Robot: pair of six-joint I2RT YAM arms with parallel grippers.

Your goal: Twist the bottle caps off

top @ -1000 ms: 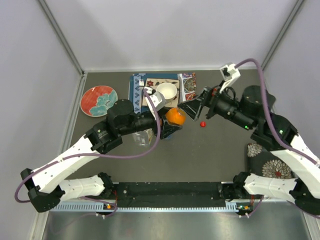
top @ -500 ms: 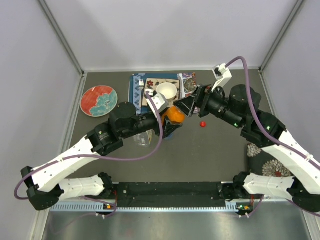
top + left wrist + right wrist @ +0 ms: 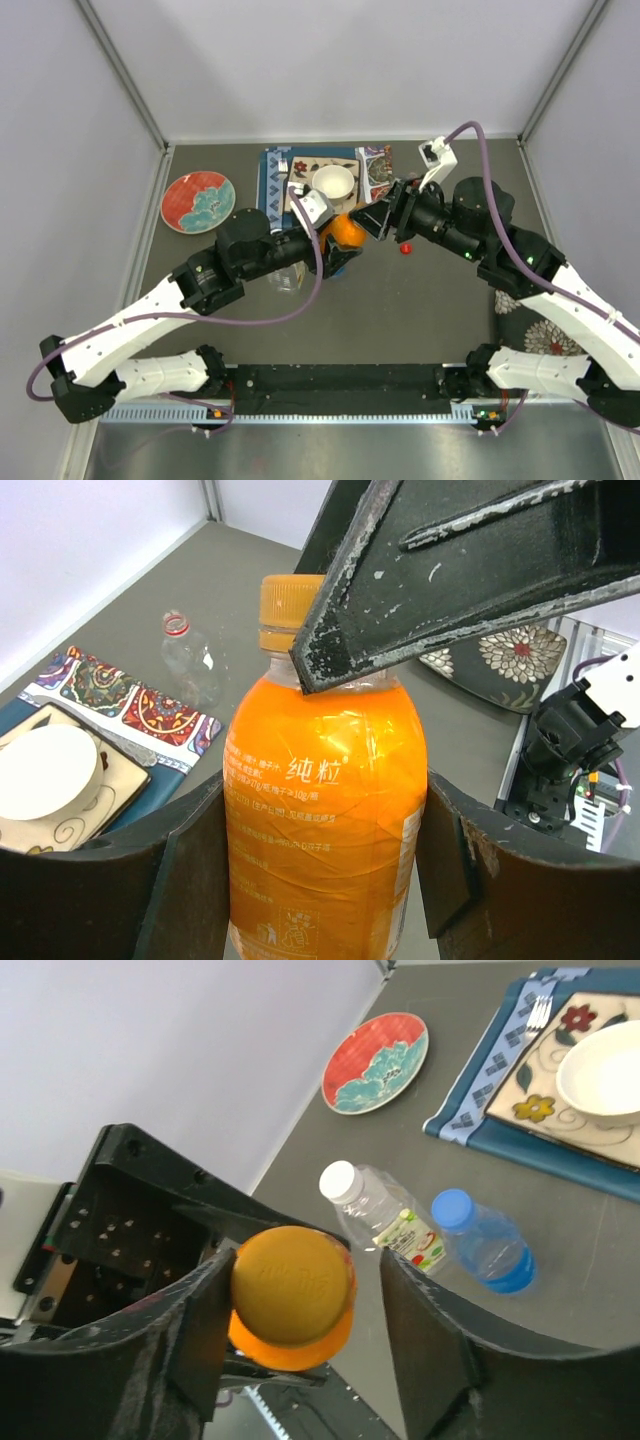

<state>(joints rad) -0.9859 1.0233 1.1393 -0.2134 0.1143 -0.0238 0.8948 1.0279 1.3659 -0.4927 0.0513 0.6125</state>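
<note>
My left gripper (image 3: 325, 880) is shut on the orange bottle (image 3: 320, 810), holding it tilted above the table (image 3: 430, 300). The bottle's orange cap (image 3: 292, 1285) sits between the fingers of my right gripper (image 3: 305, 1300). One finger touches the cap and a gap remains on the other side, so this gripper is open. From above, the right gripper (image 3: 372, 222) meets the orange bottle (image 3: 348, 232) at the left gripper (image 3: 335, 245). A white-capped clear bottle (image 3: 390, 1225) and a blue-capped blue bottle (image 3: 490, 1250) lie below. A loose red cap (image 3: 406, 247) lies on the table. A slim clear bottle (image 3: 190, 660) lies capless.
A white bowl (image 3: 334, 182) sits on patterned mats (image 3: 275, 175) at the back. A red plate (image 3: 198, 200) lies at the back left and a dark floral plate (image 3: 530, 325) at the right. Walls close in the table on three sides.
My right gripper has moved left onto the orange cap, and its jaws have narrowed around it. The left gripper has kept hold of the orange bottle.
</note>
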